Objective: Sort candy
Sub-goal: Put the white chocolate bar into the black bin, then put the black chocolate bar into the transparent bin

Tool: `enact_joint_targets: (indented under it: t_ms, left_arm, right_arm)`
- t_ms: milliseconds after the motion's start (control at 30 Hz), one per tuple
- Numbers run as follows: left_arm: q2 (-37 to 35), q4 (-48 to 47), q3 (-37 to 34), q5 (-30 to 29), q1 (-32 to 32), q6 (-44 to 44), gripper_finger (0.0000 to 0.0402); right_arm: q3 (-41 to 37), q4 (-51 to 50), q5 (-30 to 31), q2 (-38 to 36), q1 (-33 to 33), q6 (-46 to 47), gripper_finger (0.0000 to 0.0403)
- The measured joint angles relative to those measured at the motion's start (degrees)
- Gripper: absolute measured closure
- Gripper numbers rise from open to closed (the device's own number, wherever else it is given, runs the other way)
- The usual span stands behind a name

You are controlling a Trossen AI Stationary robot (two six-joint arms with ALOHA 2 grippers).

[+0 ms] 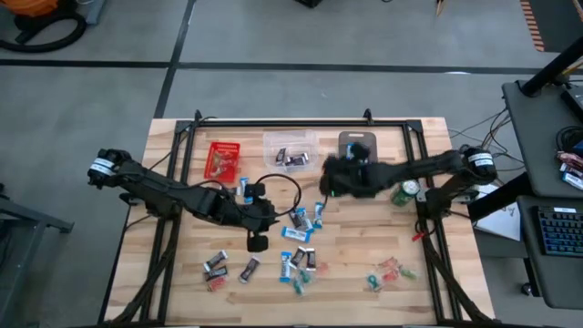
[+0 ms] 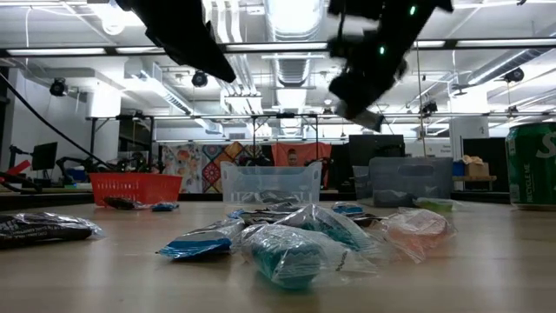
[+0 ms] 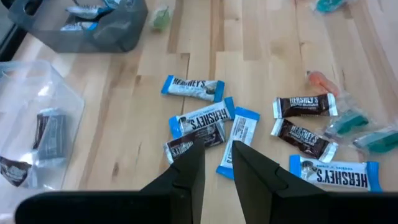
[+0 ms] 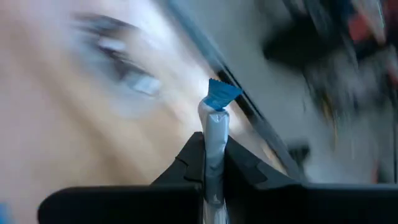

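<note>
Carrying a blue-and-white candy clamped edge-on between its fingers, the right gripper is hanging above the table near the grey bin, where other blue-and-white pieces are already lying. Its wrist view is smeared, so I am only guessing that the arm is swinging toward that bin. To do this step well, it is better to bring the candy fully over the bin's inside before the fingers are parting, and to release low so the light wrapper is not bouncing out over the rim.

The left gripper is hovering over the loose pile in the middle of the table, its fingers standing a little apart and holding nothing. A blue-and-white piece is lying just under them. Dark pieces are sitting in the clear bin, and the red bin is standing beside it.
</note>
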Motion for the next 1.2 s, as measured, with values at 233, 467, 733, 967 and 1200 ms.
enact_joint_targets:
  t_ms: [233,467,733,967,1200]
  left_arm:
    - [0.0,-0.4,-1.3,0.0,0.0,-3.3,0.0337]
    - [0.0,-1.4,-1.5,-0.1,0.0,-5.1,0.0337]
    - [0.3,-1.0,-1.5,-0.1,0.0,-5.8,0.0337]
    - [3.1,-0.3,-1.5,-0.1,0.0,-5.6,0.0337]
    - [6.0,2.7,-1.5,0.0,0.0,-1.9,0.0335]
  right_arm:
    - [-3.5,-5.1,-2.3,0.0,-10.1,17.9,0.0346]
    - [-3.7,-3.8,-4.9,0.0,-11.7,18.2,0.0292]
    - [-3.7,-3.7,-5.3,0.0,-9.0,17.7,0.0279]
    - [-3.7,-3.3,-5.3,-0.5,-3.8,17.7,0.0278]
    - [-3.7,-1.2,-5.0,-2.5,2.0,17.7,0.0278]
